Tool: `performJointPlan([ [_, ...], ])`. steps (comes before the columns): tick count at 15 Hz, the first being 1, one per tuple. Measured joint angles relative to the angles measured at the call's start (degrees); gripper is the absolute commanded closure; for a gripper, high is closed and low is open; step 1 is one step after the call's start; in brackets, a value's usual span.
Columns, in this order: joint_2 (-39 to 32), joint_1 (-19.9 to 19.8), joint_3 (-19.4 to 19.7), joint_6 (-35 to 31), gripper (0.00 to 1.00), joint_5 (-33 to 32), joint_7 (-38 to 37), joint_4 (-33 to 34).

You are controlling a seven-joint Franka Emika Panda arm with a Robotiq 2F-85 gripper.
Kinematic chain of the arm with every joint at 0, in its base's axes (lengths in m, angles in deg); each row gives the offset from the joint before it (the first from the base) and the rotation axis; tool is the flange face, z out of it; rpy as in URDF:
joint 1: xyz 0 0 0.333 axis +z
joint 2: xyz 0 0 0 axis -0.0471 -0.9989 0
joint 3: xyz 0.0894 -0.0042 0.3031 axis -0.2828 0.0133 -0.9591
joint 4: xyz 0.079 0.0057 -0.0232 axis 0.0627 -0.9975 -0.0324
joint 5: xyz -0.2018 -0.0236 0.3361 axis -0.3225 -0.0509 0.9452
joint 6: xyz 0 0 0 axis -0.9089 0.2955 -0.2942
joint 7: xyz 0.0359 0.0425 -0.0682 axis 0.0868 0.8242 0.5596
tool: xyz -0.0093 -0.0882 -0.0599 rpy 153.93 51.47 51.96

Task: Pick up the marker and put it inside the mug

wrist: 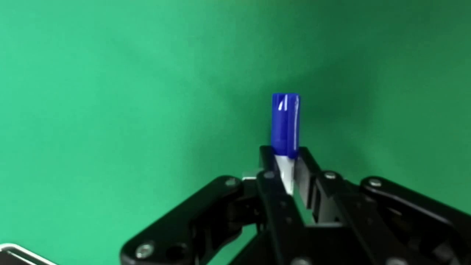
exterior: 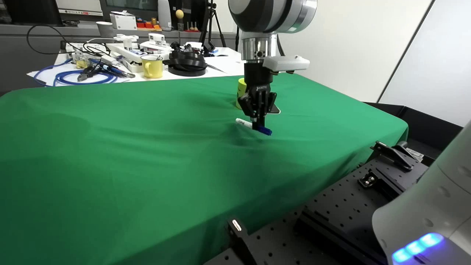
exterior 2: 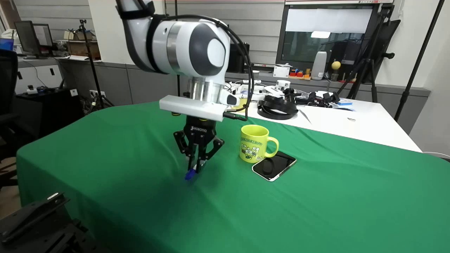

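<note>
Near the lime-yellow mug (exterior 2: 254,144), yet outside it, we are holding the marker (wrist: 285,140) in the gripper (wrist: 284,155), both fingers clamped where blue cap meets white barrel. The marker is running crosswise to the fingers rather than upright, its white end being the nearer one to the mug; it seems to be hanging just above the green cloth (exterior 2: 334,203), though from these views we cannot be certain. Just beside the mug, on its handle side, a phone (exterior 2: 276,164) is lying with its dark screen up. The mug itself is standing upright, showing a cartoon print. Beyond the mug, a white table (exterior 2: 369,126) is carrying a black coil (exterior: 187,64) and another yellow cup (exterior: 152,67), which we are taking not to be the target. We are judging the grasp done and the carry to the mug next; that move is calling for a lift above the rim, a turn to point one end down the opening, and a release.
</note>
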Motion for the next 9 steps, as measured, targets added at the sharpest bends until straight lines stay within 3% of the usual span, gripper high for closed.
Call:
performJointPlan([
  [9,-0.5,-5.5,3.8,30.9,0.95,10.6,-2.5,13.7],
])
